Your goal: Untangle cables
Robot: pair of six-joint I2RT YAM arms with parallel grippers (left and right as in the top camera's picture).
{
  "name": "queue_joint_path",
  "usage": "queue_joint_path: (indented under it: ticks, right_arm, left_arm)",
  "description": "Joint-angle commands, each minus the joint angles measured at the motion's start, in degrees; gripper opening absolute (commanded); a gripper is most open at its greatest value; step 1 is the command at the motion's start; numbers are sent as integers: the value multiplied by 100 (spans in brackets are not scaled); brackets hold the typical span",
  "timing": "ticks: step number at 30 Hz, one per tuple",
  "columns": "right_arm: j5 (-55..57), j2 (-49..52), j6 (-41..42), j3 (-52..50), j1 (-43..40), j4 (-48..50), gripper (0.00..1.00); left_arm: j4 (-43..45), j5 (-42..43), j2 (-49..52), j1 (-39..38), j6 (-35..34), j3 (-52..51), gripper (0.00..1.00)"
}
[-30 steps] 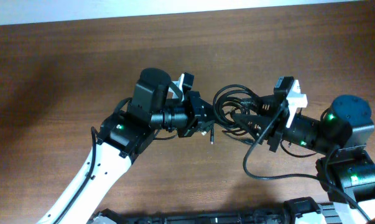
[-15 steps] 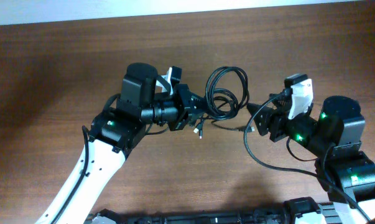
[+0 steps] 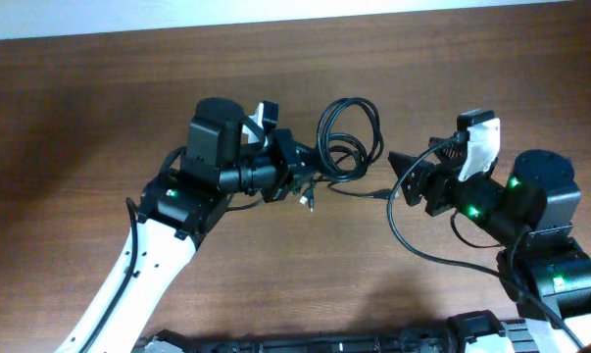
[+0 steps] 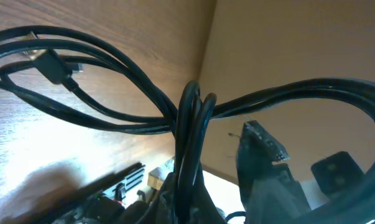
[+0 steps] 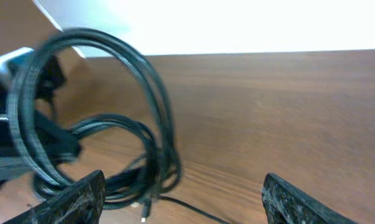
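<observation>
Pinching the bundle of thin black flexible cables (image 4: 187, 130) with the left gripper (image 3: 303, 181) closed tight, held its loops upright over the brown wooden table (image 3: 128, 98). Had the right gripper (image 3: 393, 179) wide open and empty, beside the coil. Risked cinching the tangle tighter, or tugging it free of the left grip, by pulling a wrong strand.

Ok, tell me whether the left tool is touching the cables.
Touching. The left wrist view shows the cables pinched into one bundle running down into the shut left tool.
</observation>
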Motion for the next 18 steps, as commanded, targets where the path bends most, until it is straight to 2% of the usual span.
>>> queue_joint_path:
  ticks: [1, 5, 10, 18]
  right_arm:
    - [-317, 7, 35, 98, -17, 35, 79]
    - [-105, 201, -2, 98, -17, 354, 79]
    - [144, 754, -551, 98, -17, 680, 79]
    - [3189, 1329, -544, 98, -17, 570, 79]
  left_arm:
    - [160, 595, 9, 37, 90, 63, 0]
    - [577, 1591, 9, 33, 46, 63, 0]
    - [706, 1812, 9, 33, 46, 63, 0]
    - [723, 1867, 9, 39, 44, 63, 0]
